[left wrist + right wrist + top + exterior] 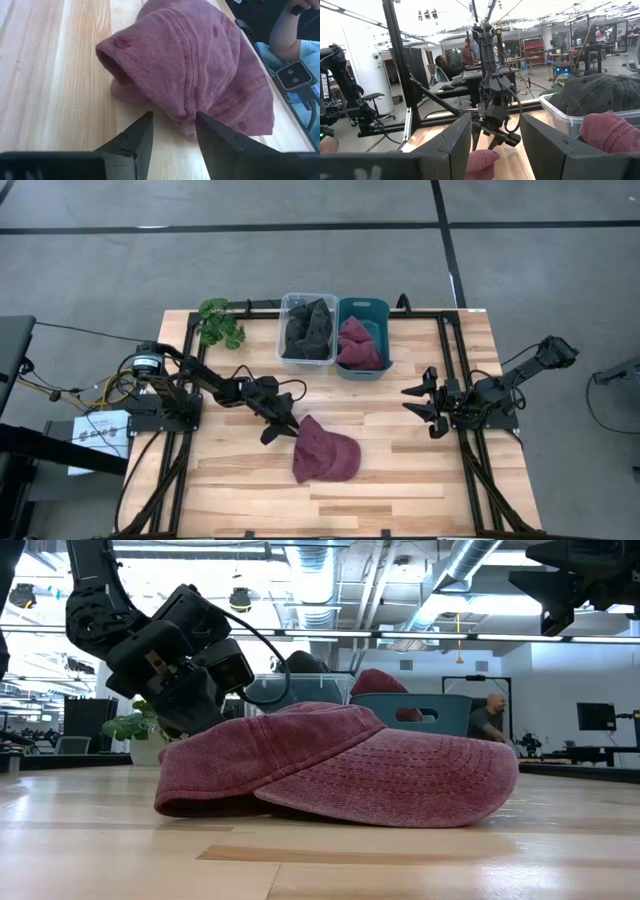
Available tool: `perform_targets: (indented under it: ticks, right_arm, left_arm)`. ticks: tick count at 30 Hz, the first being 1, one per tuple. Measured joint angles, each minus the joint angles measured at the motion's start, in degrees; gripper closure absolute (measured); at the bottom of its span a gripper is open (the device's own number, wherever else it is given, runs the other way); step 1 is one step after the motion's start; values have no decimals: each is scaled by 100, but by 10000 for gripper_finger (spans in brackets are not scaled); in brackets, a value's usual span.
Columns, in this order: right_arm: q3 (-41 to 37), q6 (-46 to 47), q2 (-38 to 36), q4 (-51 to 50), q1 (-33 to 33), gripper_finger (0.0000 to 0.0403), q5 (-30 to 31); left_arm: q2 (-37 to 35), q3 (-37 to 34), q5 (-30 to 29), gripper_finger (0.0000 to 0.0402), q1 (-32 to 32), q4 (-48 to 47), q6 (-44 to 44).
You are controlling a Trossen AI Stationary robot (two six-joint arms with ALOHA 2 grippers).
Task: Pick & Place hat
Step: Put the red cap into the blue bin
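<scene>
A maroon cap (325, 452) lies on the wooden table, crown up and brim flat on the wood; it also shows in the low view (340, 765). My left gripper (282, 428) is open at the cap's left side. In the left wrist view (172, 131) its two fingertips stand on either side of the cap's bunched near edge (186, 122). My right gripper (412, 402) is open and empty, above the table's right part and well clear of the cap; its own view (495, 137) looks across at the left arm. My left gripper comes at the cap slanting down from the table's left. One fingertip (207, 131) lies right by the cap's bunched edge. I cannot tell whether it touches. The cap rests on the table.
At the table's far edge stand a clear bin (308, 328) with dark caps and a teal bin (362, 340) with a maroon cap. A green plant (220, 322) sits at the far left. People show in the room beyond the table (488, 720).
</scene>
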Motion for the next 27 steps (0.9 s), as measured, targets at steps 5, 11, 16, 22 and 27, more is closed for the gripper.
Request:
perform_targets:
  ticks: [5,11,16,22,27]
  right_arm:
    - [-1,0,-2,1,-2,242,-2]
    - [0,0,0,0,0,242,-2]
    - [-2,0,0,0,-1,242,-2]
    - [-2,0,-2,0,0,242,-2]
    - [-1,2,-1,1,0,242,-2]
  left_arm:
    - [1,0,-1,256,-2,27,0]
    - [-1,0,1,256,-2,156,-2]
    - [-1,0,150,256,-16,254,0]
    - [-1,0,153,256,-48,326,-22]
    - [-3,0,154,256,-48,386,-22]
